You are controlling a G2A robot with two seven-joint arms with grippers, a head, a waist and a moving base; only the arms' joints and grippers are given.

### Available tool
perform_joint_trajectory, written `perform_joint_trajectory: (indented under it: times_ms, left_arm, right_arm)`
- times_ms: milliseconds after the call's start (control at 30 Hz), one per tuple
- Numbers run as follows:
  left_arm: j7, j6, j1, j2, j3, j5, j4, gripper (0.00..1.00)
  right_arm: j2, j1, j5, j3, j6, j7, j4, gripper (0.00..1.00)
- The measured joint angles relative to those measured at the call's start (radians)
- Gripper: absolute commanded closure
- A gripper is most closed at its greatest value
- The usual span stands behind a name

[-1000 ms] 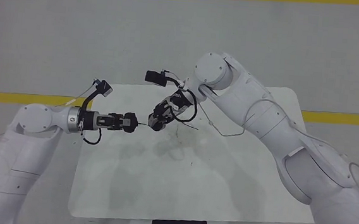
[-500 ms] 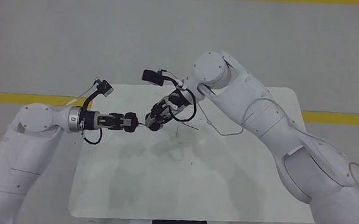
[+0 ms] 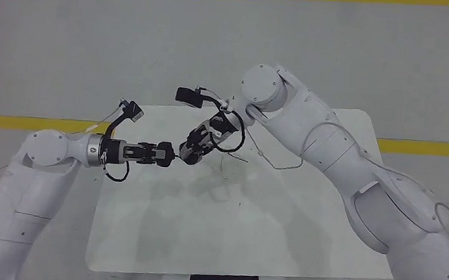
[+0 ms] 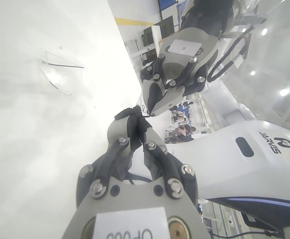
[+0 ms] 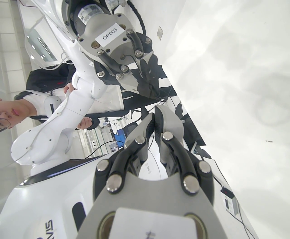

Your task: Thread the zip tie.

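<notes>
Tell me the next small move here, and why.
Probably ease the right gripper a touch toward the left gripper: both are shut, tips nearly meeting above the table, with the thin black zip tie bridging the small gap between them.

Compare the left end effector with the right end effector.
The left end effector points sideways across the table; the right end effector angles in from the far side. The left one's fingers are wrapped in black cloth; the right one's are bare grey. Both are shut, tip to tip at the zip tie.
</notes>
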State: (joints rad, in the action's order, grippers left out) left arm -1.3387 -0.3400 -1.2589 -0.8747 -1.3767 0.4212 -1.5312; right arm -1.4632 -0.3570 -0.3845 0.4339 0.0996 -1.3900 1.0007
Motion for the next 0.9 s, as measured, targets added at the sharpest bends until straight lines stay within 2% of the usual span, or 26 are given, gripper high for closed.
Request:
perform_joint_trajectory:
  times_ms: [300, 333, 367, 400, 700, 900]
  left_arm:
    - [0.003, 0.000, 0.000, 0.004, 0.005, 0.011, -0.003, 1.00]
    - [0.004, 0.000, 0.000, 0.005, 0.005, 0.011, -0.003, 1.00]
    - [0.005, 0.000, 0.000, 0.005, 0.005, 0.011, -0.003, 1.00]
    - [0.007, 0.000, 0.000, 0.006, 0.005, 0.010, -0.002, 1.00]
    - [0.022, 0.000, -0.002, 0.011, -0.002, 0.008, 0.005, 1.00]
    - [0.037, 0.000, -0.003, 0.013, -0.001, 0.009, 0.006, 1.00]
  right_arm:
    - [-0.004, 0.003, -0.008, -0.008, 0.001, 0.000, -0.007, 1.00]
    - [-0.005, 0.004, -0.008, -0.009, 0.001, 0.000, -0.007, 0.86]
    - [-0.005, 0.005, -0.006, -0.010, 0.001, 0.000, -0.007, 0.20]
    - [-0.005, 0.007, -0.003, -0.012, 0.001, 0.000, -0.006, 0.00]
    - [0.010, 0.017, 0.033, 0.021, -0.001, 0.013, 0.001, 0.00]
    - [0.039, 0.007, 0.089, 0.077, -0.010, 0.046, 0.042, 0.00]
